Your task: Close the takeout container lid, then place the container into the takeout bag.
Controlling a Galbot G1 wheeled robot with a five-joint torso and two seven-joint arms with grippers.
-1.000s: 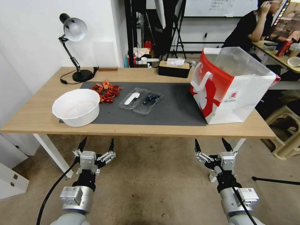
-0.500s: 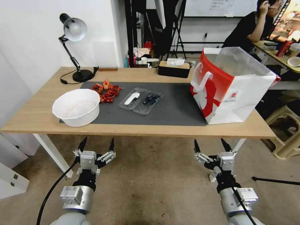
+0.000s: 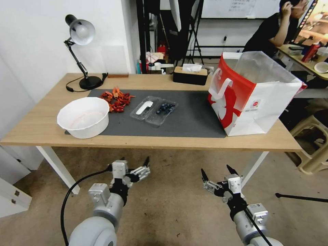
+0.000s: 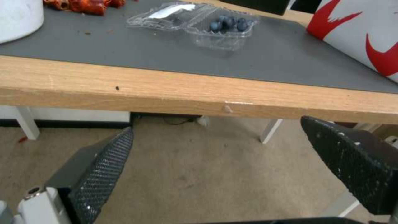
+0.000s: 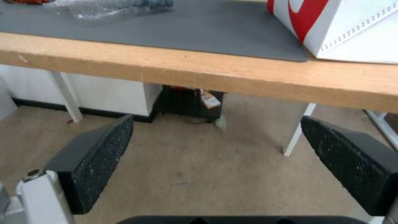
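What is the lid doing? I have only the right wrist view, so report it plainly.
Observer: The lid lies flat open on the grey mat, white label up, beside the blueberry half of the takeout container.
Operator: Now report the left gripper.
Observer: The left gripper is open and empty, below the table's front edge, roughly in line with the container.
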